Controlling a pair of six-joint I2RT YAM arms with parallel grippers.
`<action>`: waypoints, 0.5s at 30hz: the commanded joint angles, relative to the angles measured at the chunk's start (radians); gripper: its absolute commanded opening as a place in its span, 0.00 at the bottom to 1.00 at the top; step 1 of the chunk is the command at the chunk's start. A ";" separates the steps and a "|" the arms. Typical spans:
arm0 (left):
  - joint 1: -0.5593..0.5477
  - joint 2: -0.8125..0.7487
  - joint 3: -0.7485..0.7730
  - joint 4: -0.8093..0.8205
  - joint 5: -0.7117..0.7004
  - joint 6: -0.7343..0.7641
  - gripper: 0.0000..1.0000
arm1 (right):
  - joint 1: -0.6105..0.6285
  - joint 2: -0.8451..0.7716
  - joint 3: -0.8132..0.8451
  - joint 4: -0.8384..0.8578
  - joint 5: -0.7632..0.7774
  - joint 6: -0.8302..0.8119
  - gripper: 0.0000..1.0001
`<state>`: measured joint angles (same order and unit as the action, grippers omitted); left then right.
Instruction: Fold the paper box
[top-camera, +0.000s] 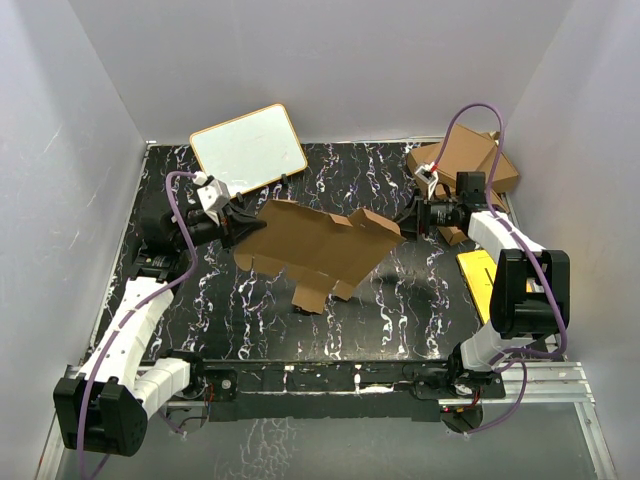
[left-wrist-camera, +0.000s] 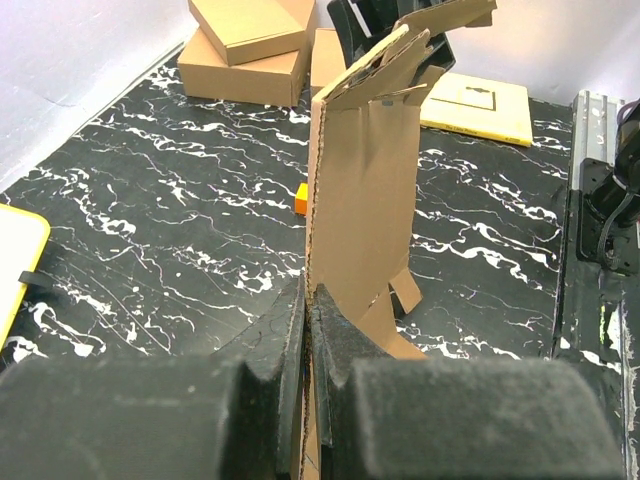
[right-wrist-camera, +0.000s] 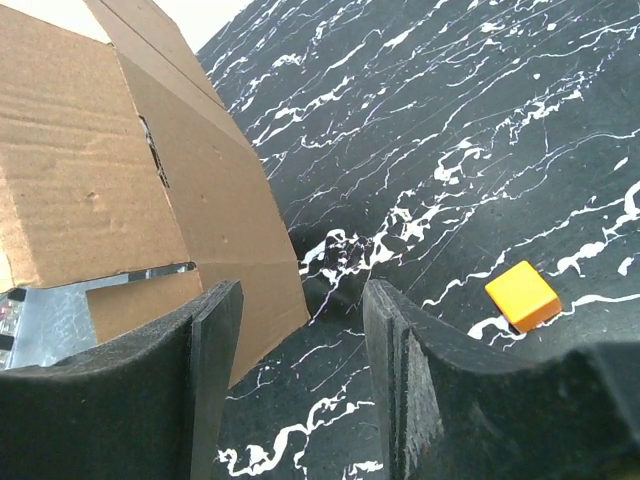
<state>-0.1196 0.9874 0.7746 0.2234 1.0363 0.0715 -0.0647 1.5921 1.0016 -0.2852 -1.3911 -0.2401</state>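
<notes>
The paper box (top-camera: 320, 245) is a flat die-cut sheet of brown cardboard with tabbed flaps, held tilted above the middle of the black marbled table. My left gripper (top-camera: 240, 225) is shut on its left edge. In the left wrist view the sheet (left-wrist-camera: 365, 190) runs edge-on between the closed gripper (left-wrist-camera: 312, 330) and rises away from it. My right gripper (top-camera: 408, 222) is at the sheet's right end and stands open. In the right wrist view the cardboard (right-wrist-camera: 120, 180) lies beside and behind the left finger (right-wrist-camera: 215, 370), and nothing is pinched in the right gripper (right-wrist-camera: 300, 340).
A white board (top-camera: 248, 148) leans at the back left. Larger brown cartons (top-camera: 470, 160) are stacked at the back right, with a yellow sheet (top-camera: 478, 275) in front of them. A small orange block (right-wrist-camera: 522, 296) lies on the table under the cardboard. White walls enclose the table.
</notes>
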 joint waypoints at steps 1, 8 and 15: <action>0.009 -0.006 0.014 -0.034 0.004 0.046 0.00 | -0.009 -0.063 0.058 -0.019 0.006 -0.075 0.57; 0.012 0.006 0.014 -0.026 0.005 0.042 0.00 | -0.053 -0.107 0.017 0.055 -0.029 -0.001 0.59; 0.013 0.007 0.013 -0.011 0.013 0.029 0.00 | -0.051 -0.098 -0.004 0.086 -0.062 0.027 0.61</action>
<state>-0.1127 1.0019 0.7746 0.1860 1.0294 0.0967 -0.1188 1.5131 1.0039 -0.2768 -1.3975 -0.2188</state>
